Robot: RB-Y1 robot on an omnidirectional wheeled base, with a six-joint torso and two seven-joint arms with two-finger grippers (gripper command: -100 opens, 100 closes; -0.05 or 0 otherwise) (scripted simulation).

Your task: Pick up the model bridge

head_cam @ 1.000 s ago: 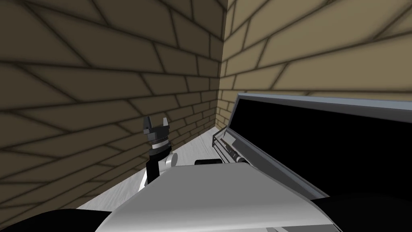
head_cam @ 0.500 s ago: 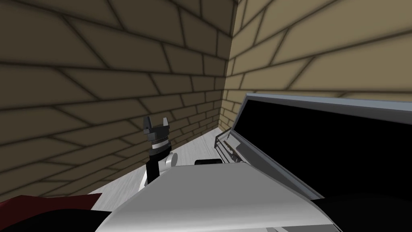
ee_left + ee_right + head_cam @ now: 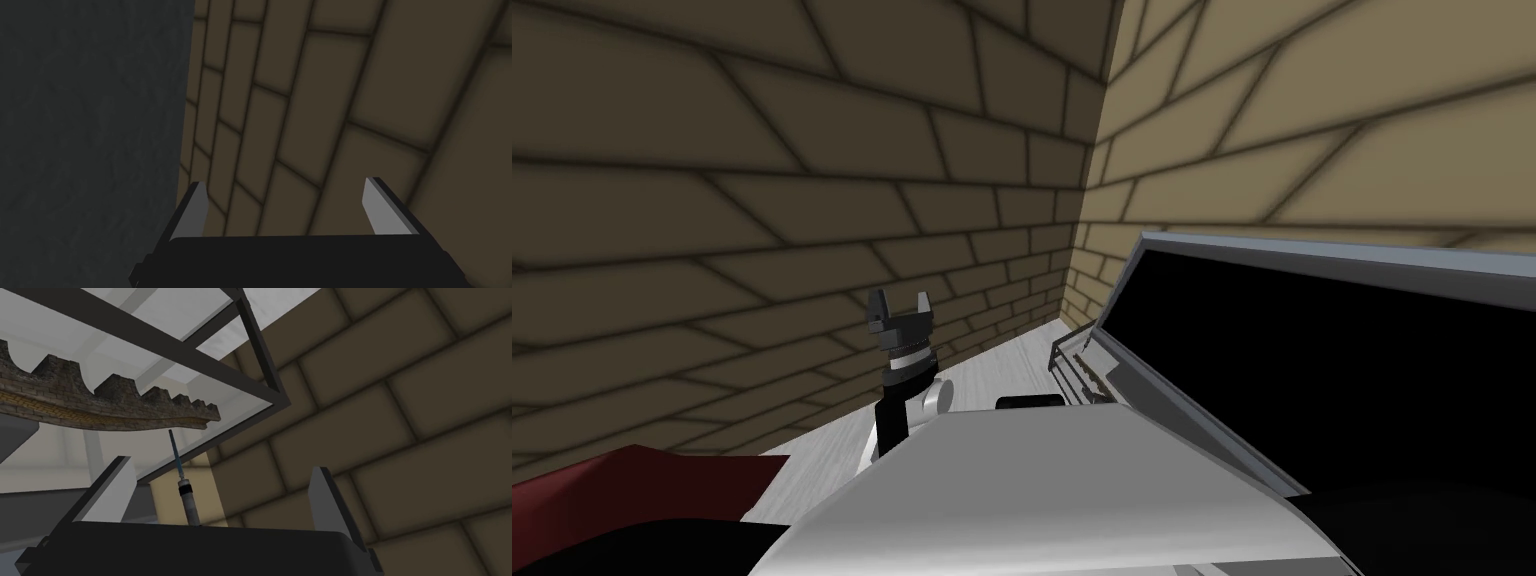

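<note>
**Q:** ok so what's in the room, biggest stuff first?

**A:** Two walls meeting in a corner, a dim brown wall of big flat bricks [image 3: 762, 200] and a lighter tan brick wall [image 3: 1312, 130], both with dark mortar lines. Next is a large black area [image 3: 1362, 380] edged by a smooth grey frame [image 3: 1312, 250]. Below that there's a pale, faintly streaked floor [image 3: 992, 370] and a dark red patch [image 3: 622, 490] low on my left, can't tell what it is. Tucked in the corner sits a rack of thin dark square bars [image 3: 200, 353] around a pale, glassy-looking panel.

**Q:** and the bridge?

**A:** The brown model bridge with brick texture, rounded arches and stepped, notched edges [image 3: 100, 405] is inside that rack, against the pale panel. It's long and slightly bowed.

**Q:** anywhere near the jaws?

**A:** Not touching. The right gripper [image 3: 222, 493] has its flat grey blades spread wide, holding nothing. The bridge lies beyond the tips and off to one finger's side, with only its tapered end reaching toward the gap. A slim grey stick with a blue tip [image 3: 186, 498] pokes up between the fingers. The left gripper [image 3: 898, 305] points up beside the dim wall, also spread and empty, next to a rough dark grey surface [image 3: 90, 125].
</note>
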